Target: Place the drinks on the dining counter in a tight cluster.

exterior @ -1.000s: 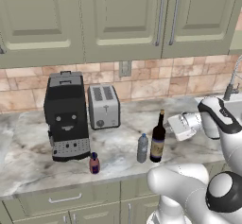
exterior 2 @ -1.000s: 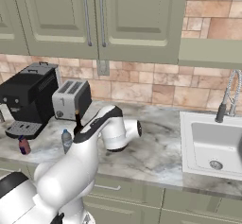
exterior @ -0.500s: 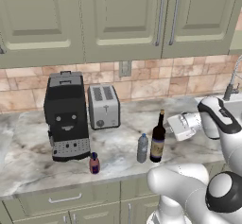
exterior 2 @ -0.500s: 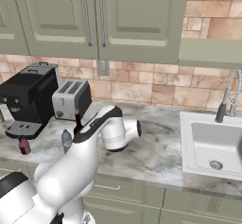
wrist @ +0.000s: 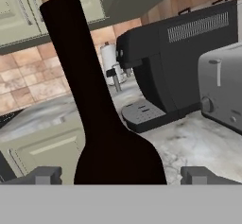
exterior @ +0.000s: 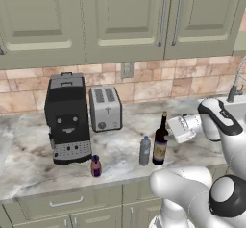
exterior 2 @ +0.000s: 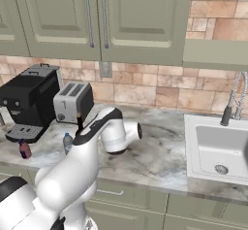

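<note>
- The tool [wrist: 121,176] was seen spread open on either side of the wine bottle [exterior: 160,144], gripping nothing.
- The water bottle [exterior: 144,151] stood just beside the wine bottle; the red bottle [exterior: 96,166] farther along the worktop [exterior: 29,167].
- Behind the wine bottle were a toaster [exterior: 105,108] and coffee machine [exterior: 67,117].

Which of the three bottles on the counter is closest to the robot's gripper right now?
The tall dark wine bottle: it stands between the open jaws, while the clear blue-capped water bottle and small red bottle stand farther left.
</note>
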